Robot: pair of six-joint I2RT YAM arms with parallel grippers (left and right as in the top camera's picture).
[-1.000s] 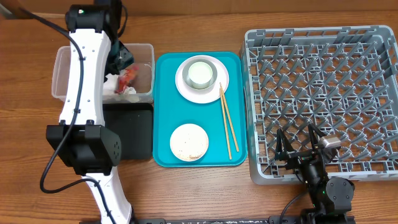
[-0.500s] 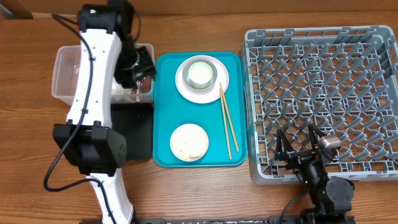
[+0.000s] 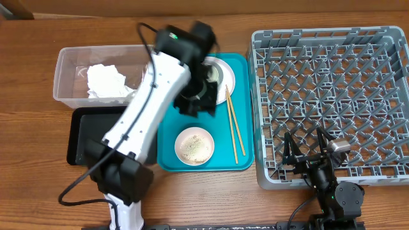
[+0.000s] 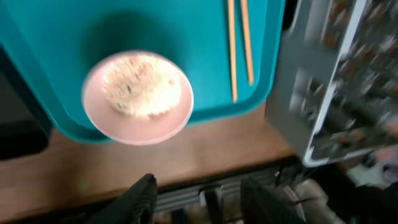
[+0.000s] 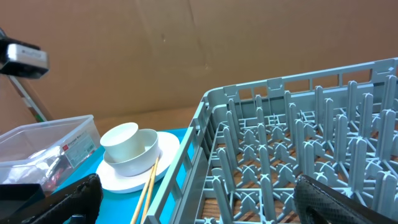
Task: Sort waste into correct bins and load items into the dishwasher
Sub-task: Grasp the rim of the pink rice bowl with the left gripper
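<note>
The crumpled white tissue [image 3: 105,82] lies in the clear tub [image 3: 70,61]; the black tray [image 3: 86,137] sits in front of it. On the teal tray [image 3: 169,160] a white bowl with rice grains [image 3: 194,145] stands at the front, also seen in the left wrist view [image 4: 138,96]. The plate [image 3: 227,80] is partly under my left arm. The right wrist view shows the plate [image 5: 124,180] stacked with a bowl [image 5: 143,154] and cup [image 5: 119,135]. Chopsticks [image 3: 231,124] lie along the tray's right side. My left gripper [image 3: 198,99] [image 4: 202,202] hangs open and empty above the tray. My right gripper [image 3: 307,153] [image 5: 199,199] is open at the grey dish rack's [image 3: 332,96] front edge. A red wrapper's print shows in the tub in the right wrist view.
The rack's upright pegs [image 5: 298,143] fill the right side of the table. My left arm's white link [image 3: 147,108] crosses diagonally over the black tray and the teal tray's left edge. Bare wooden table [image 3: 211,198] runs along the front.
My left arm has swung right from over the clear tub to above the teal tray, uncovering the tissue in the tub. The right arm has not moved.
</note>
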